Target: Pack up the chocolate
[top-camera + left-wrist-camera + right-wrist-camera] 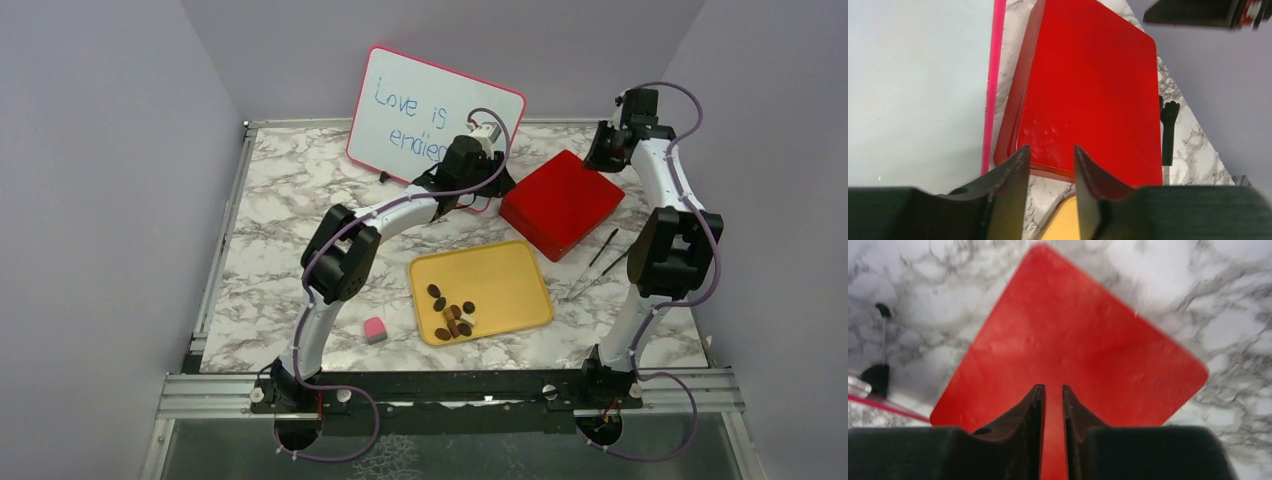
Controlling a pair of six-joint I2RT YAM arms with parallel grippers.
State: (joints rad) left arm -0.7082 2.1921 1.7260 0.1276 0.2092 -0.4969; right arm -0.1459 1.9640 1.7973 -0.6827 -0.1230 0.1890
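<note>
While dark-brown chocolate pieces lie unpacked on the yellow plastic tray, we hover over the closed red square box: left hand jaws apart, empty; right hand nearly closed, grip we cannot tell.

The left arm is hiding the last words on the whiteboard; the red box is blurring in the right wrist view.

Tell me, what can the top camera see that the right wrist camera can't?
Only the top view shows the yellow tray, the chocolate pieces on it, and the pink-and-white cube. Only the right wrist view shows the narrow gap between the fingers of the right gripper, with nothing in it. Both show the red box and the marble table.
</note>
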